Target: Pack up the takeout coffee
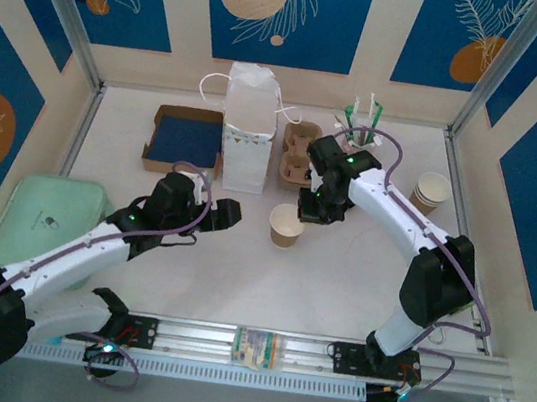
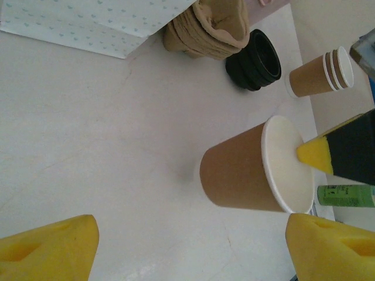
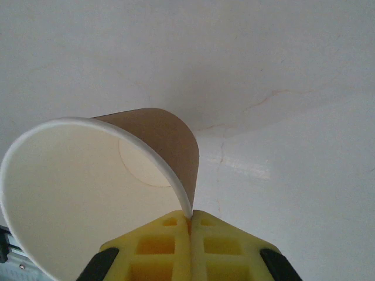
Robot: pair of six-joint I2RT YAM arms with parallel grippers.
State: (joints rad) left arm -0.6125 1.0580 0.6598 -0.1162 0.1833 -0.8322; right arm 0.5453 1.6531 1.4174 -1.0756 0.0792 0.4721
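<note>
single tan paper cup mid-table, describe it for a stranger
Find the tall white paper bag on the table. In front stands one tan paper cup, lidless, white inside. Unlike the stacked cups far right, its rim is pinched by the right gripper.

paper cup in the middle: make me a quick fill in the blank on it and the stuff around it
The right pincer is shut on the ____ of the lidless paper cup. The left pincer stands ____, holding nothing. The stack of loose lids beside the cup carrier is ____ in colour.
Missing words: rim; open; black.
</note>
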